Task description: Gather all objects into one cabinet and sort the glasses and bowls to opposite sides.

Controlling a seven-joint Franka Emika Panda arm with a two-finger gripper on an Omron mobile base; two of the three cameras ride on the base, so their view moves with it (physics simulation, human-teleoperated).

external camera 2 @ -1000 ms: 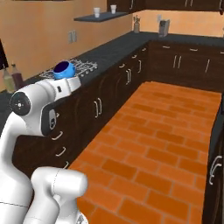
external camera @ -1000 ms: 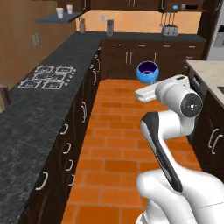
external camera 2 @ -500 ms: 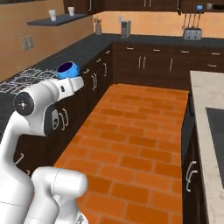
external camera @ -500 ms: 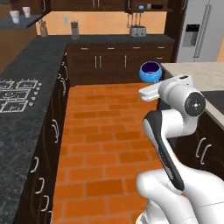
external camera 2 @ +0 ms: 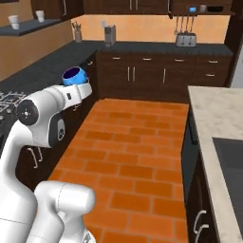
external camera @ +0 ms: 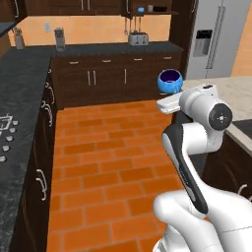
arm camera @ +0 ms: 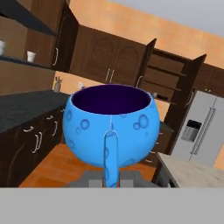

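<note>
My gripper (arm camera: pixel 111 177) is shut on a bright-blue mug (arm camera: pixel 111 124) with a dark navy inside, holding it upright from below by a blue strip on its near side. In the base views the blue mug (external camera: pixel 170 81) (external camera 2: pixel 74 76) rides above the hand, over the brick floor. Ahead, the dark wood wall cabinet (arm camera: pixel 169 83) stands with both doors open. On its shelf I see a blue bowl (external camera 2: pixel 192 9), a grey-beige cup (external camera 2: pixel 202 8) and a black bowl (external camera 2: pixel 216 8).
A silver toaster (external camera: pixel 137 38) sits on the back counter under the open cabinet. A steel fridge (external camera: pixel 211 39) stands right of it. A pale island counter (external camera 2: pixel 216 118) runs along the right, a dark counter with a stove (external camera: pixel 6 138) along the left. Orange brick floor (external camera: pixel 108 162) lies between.
The whole scene has swung across both base views, so the base has turned toward the back wall and fridge. The blue mug stays in the shut gripper, arm pose unchanged.
</note>
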